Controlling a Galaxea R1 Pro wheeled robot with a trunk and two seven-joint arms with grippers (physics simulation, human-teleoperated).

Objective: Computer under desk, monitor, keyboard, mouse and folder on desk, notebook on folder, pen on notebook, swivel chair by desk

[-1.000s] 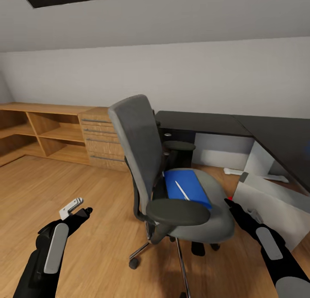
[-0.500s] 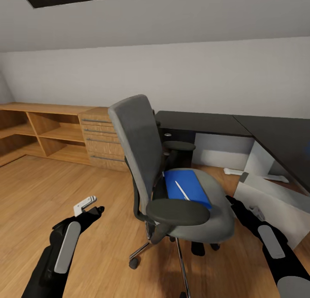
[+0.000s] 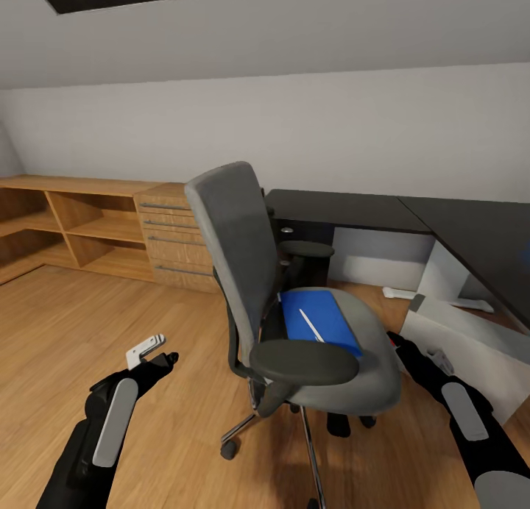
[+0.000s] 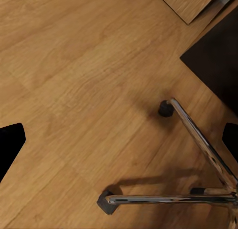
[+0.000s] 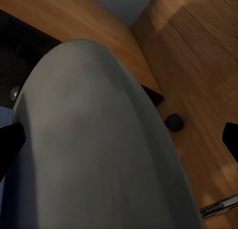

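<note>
The left gripper (image 3: 151,354) hangs open over bare floor, well left of the swivel chair (image 3: 294,296). On the seat lies the folder (image 3: 318,319), thin, stiff and light, best pinched at its near edge, long axis pointing toward the desk (image 3: 412,218), the pen (image 3: 311,325) lying along it. The right gripper (image 3: 394,345), spread empty, sits beside the seat's edge.

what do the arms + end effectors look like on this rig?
Both arms are black with an elongated light-grey panel along the forearm. The left end effector has a black body with a pale silver-white bracket on top. The right end effector is black with a small pale fitting behind it. No cables or markings visible.
</note>
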